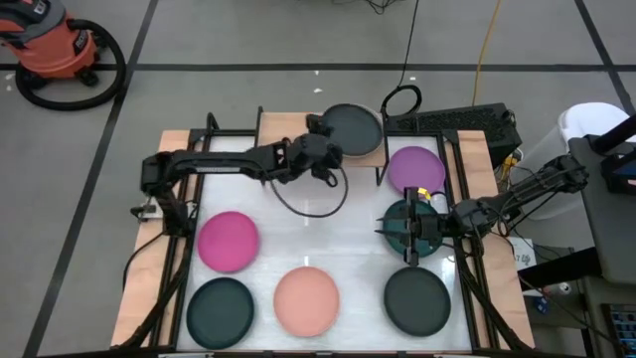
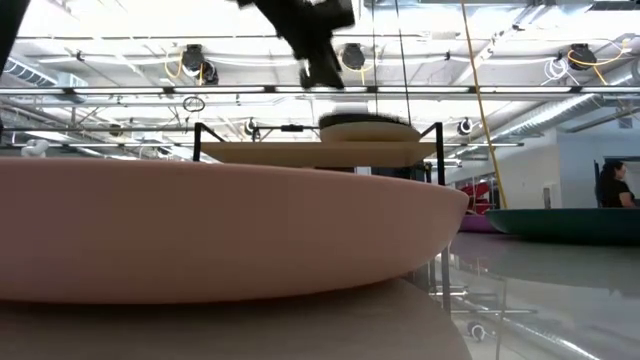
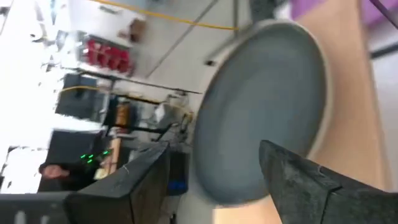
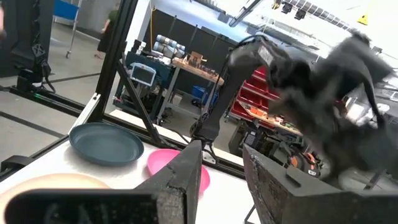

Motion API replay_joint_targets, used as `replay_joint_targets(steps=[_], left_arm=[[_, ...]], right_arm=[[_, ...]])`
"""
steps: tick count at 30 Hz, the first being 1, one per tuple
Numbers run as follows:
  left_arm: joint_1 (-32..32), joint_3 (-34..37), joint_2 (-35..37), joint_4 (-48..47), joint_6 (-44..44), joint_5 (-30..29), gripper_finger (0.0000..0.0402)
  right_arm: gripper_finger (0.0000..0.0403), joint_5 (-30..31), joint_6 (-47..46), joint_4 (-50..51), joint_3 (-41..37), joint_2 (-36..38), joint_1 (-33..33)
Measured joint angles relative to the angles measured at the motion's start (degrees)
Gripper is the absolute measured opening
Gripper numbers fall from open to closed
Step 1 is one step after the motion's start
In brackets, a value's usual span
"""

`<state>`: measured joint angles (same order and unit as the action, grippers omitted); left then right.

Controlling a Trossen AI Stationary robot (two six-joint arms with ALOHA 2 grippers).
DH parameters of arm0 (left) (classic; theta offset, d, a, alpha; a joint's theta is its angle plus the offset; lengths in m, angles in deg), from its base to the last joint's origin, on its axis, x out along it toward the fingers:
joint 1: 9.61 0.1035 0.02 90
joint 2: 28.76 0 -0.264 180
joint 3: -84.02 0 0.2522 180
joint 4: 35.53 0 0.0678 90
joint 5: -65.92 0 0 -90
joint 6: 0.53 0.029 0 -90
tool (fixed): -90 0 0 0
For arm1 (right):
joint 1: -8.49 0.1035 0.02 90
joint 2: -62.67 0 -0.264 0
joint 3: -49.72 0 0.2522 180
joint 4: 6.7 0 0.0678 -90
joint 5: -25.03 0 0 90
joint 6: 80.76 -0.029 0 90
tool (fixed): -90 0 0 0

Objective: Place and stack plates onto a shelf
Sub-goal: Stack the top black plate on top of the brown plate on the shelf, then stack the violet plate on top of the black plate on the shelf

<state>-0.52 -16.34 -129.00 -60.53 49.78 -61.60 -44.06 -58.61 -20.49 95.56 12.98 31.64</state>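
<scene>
Charcoal plate lies flat on the light-wood shelf; left gripper hovers beside, fingers spread; right gripper hovers over a teal plate.

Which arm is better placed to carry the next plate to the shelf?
Right: its gripper sits over the round dark teal plate beside the light-wood shelf. The left gripper hangs open by the charcoal plate there.
</scene>
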Motion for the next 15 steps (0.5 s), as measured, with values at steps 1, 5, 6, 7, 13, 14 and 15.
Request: replay_joint_targets(steps=[1,5,6,7,13,14,15], left_arm=[[-0.52,0.0,1.68,-1.26,-0.85,-0.24,0.0252],[-2.71,-0.02,8.8,-5.82,-7.93,2.42,0.0252],[-3.2,-0.03,10.75,-6.85,-10.34,3.87,0.0253],[-3.59,-0.09,12.83,-8.59,-13.09,5.91,0.0253],[-5.62,6.37,25.03,-14.46,-25.86,13.49,0.0253],[-6.2,9.26,27.19,-12.74,-26.76,13.53,0.0253],[-6.73,12.54,29.62,-10.28,-27.57,13.56,0.0253]], right_arm=[[0.01,0.0,-0.01,-0.02,0.0,0.0,0.0],[0.01,0.02,-0.03,0.0,0.0,0.0,0.0],[0.01,0.0,-0.38,0.0,0.0,0.0,0.0],[0.01,0.02,-0.7,0.13,0.0,0.0,0.0],[0.01,5.7,-5.94,4.59,0.0,0.0,0.0],[0.01,8.3,-6.74,5.82,0.0,0.0,0.0],[0.01,11.11,-7.36,7.02,0.0,0.0,0.0]])
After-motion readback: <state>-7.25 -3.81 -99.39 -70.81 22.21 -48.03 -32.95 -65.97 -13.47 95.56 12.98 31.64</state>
